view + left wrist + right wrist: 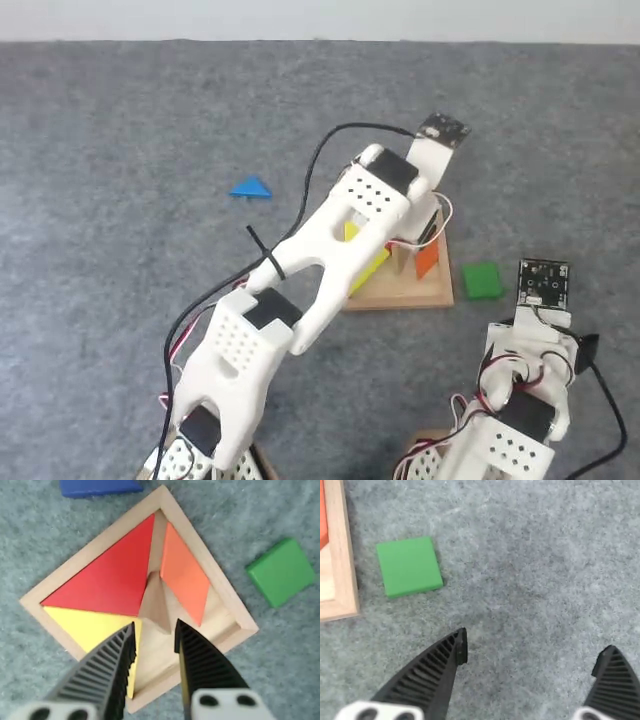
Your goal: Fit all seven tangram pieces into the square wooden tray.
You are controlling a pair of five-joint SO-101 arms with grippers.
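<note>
**Tray partly filled, three pieces out on the carpet**

Pieces already seated could be knocked askew if the left gripper [155,630] were lowered where it hung. Its fingers were poised over the edge of the yellow triangle [90,627] and a pale wedge [154,602] in the middle of the tray [216,575]. The red triangle [110,580] and the orange piece [185,575] were packed close beside these, so one nudge might be passed along.

The green square [282,570] was seen just beside the tray. It might be pushed across the carpet [120,150] and not gripped if approached off-centre. The blue triangle [250,188] lay well apart.

The left arm was stretched out over the tray, pointing down, fingers slightly apart and empty. The right gripper [535,647] was held low near the green square, spread wide, nothing between its fingers.
</note>
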